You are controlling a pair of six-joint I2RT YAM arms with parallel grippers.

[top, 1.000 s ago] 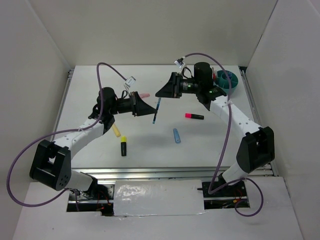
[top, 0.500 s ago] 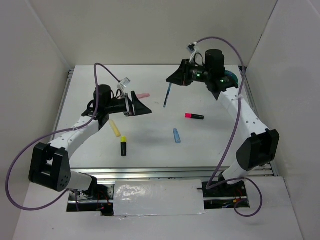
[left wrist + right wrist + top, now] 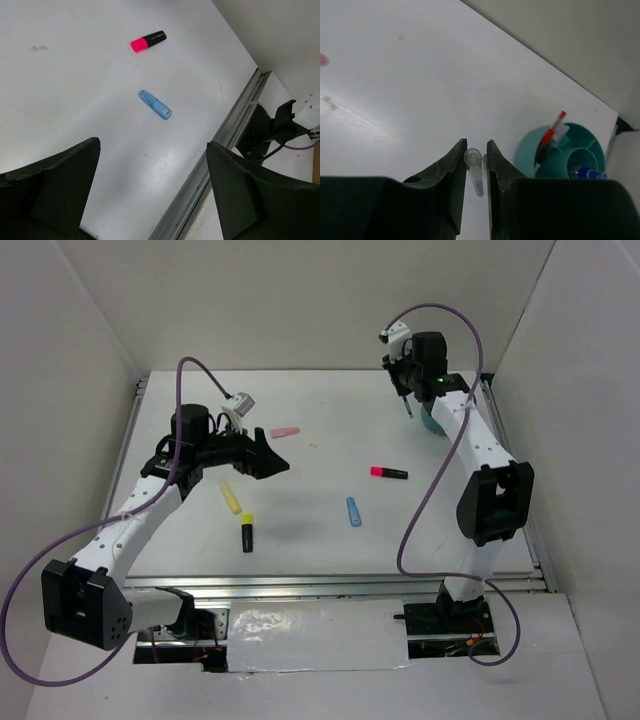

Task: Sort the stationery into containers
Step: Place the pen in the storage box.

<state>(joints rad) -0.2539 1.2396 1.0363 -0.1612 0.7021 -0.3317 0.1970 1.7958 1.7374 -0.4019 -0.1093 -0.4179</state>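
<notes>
The right claw (image 3: 476,150) is pressed together on a thin blue pen (image 3: 477,180) and pinches it near its clear top end, so that the pen hangs down between the two fingers. In the right wrist view the pen is just beside the teal cup (image 3: 527,150), on its left side and outside the rim. I cannot tell if it touches the cup.

Inside the cup a red pen (image 3: 553,133) leans in one compartment, and something blue (image 3: 588,173) stands in another one. In the top view the cup (image 3: 433,423) stands on the table (image 3: 330,400) and is mostly hidden behind the right arm.

The rest of the stationery lies on the table outside the cup:
- A pink-black highlighter (image 3: 388,473) is the piece nearest to the cup, on its left and closer to the arm bases.
- A light blue marker (image 3: 353,511) lies a little further from the cup in the same direction.
- A pink eraser (image 3: 286,430) lies well to the left of the cup.
- A yellow marker (image 3: 231,497) and a yellow-black highlighter (image 3: 247,532) are the furthest from the cup.

The left claw (image 3: 275,458) is spread wide and holds nothing. It hangs above the table, well apart from the cup, near the eraser.
</notes>
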